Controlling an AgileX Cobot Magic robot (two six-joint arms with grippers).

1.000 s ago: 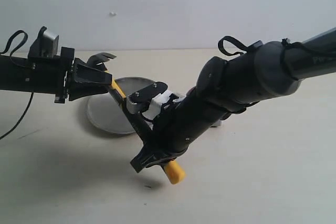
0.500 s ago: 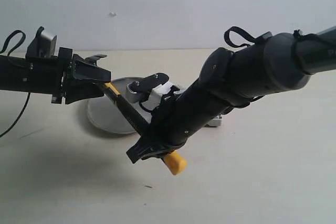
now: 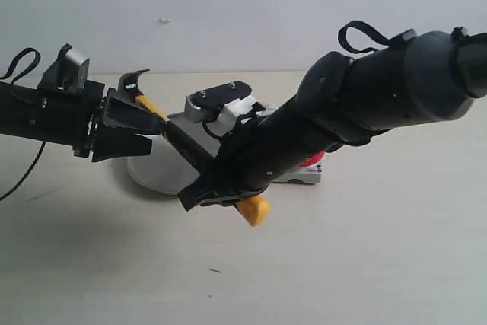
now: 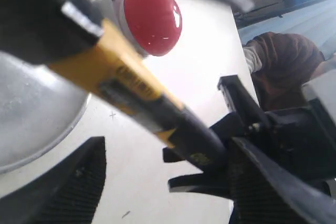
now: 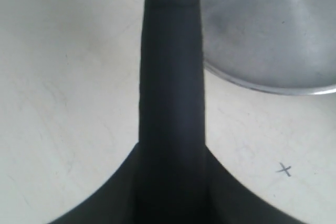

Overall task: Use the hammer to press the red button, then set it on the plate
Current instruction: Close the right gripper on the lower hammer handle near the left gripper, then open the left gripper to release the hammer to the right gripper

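The hammer (image 3: pixel 176 136) hangs tilted above the table, with its dark claw head up at the left and its yellow end (image 3: pixel 255 210) low. My right gripper (image 3: pixel 218 191) is shut on the black handle (image 5: pixel 170 77) near that end. At the head end my left gripper (image 3: pixel 128 132) is open, its fingers (image 4: pixel 71 184) wide apart on either side of the yellow-marked handle (image 4: pixel 126 77). The silver plate (image 3: pixel 151 171) lies under the hammer. The red button (image 4: pixel 152 18) on its grey base (image 3: pixel 303 176) sits beyond the plate, mostly hidden by the right arm in the exterior view.
The right arm (image 3: pixel 380 100) stretches across the table's right side and over the button. The left arm (image 3: pixel 42 112) comes in from the left edge with a black cable (image 3: pixel 27 169) beside it. A small pencil cross (image 5: pixel 284 169) marks the tabletop near the plate's rim.
My left gripper has opened and let go of the hammer near its head. The right gripper has lifted the handle end, and the right arm has risen.
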